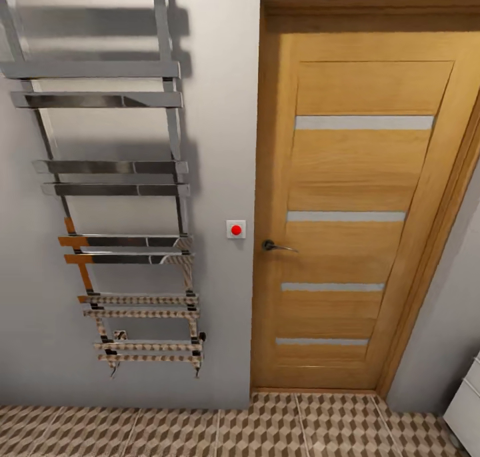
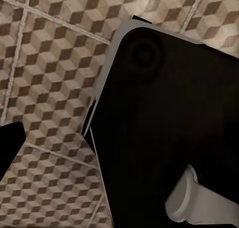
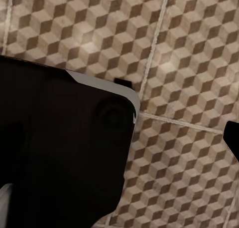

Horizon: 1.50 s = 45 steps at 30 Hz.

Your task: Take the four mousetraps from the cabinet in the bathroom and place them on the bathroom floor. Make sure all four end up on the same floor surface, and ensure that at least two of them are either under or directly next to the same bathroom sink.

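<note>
The head camera is facing a grey wall (image 1: 220,177) and a closed wooden door (image 1: 353,217) with four pale horizontal strips and a lever handle (image 1: 277,246). A chrome towel rail (image 1: 113,177) is hanging on the wall to the door's left, its lower bars mirroring the cube-pattern floor (image 1: 200,430) and something orange-brown. Between rail and door, a small white switch plate with a red button (image 1: 236,229) is sitting at handle height. A sliver of something white (image 1: 467,403) is poking in at the lower right corner, too cropped to name.

The wrist cameras are giving what the head view is not: both are looking down at the floor tiles. In the left wrist view the floor (image 2: 50,78) is running under a big black body with a grey edge (image 2: 164,138), and a dark tip (image 2: 10,143) is peeking in at the frame's edge; whether the left gripper is released or clenched, I cannot tell. The right wrist view is showing the same tiling (image 3: 179,63) beside another black bulk (image 3: 59,148), with a dark tip (image 3: 233,138) at the edge; cannot tell its state either.

As for the task's things, the floor is the one in sight.
</note>
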Available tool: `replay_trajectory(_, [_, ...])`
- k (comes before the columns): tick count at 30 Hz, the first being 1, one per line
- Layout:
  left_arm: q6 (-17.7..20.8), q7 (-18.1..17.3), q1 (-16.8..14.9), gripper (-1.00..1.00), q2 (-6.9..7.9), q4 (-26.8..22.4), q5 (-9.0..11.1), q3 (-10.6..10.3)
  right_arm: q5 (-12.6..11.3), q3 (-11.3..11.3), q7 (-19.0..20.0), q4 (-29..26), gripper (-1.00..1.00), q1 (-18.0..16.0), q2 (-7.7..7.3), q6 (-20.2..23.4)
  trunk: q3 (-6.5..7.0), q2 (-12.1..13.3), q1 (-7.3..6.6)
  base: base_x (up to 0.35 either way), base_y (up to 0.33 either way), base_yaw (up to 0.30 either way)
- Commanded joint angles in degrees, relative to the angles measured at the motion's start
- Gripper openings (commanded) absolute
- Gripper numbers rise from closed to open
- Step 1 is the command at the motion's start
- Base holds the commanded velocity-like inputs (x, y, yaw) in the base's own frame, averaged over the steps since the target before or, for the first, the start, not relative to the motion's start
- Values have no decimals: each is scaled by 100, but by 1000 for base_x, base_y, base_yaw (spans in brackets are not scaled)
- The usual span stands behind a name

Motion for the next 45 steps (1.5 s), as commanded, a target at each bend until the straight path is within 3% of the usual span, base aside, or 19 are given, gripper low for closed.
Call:
replay_trajectory(1, [-11,-2,-3,100,-1,6,3,39,13,29,0,3,100,0,-3,-15,-2,-4,2,0,0,293])
replay_trajectory(45, [-11,-2,-3,100,-1,6,10,41,13,56,-11,3,100,0,-3,-15,-2,-4,2,0,0,293])
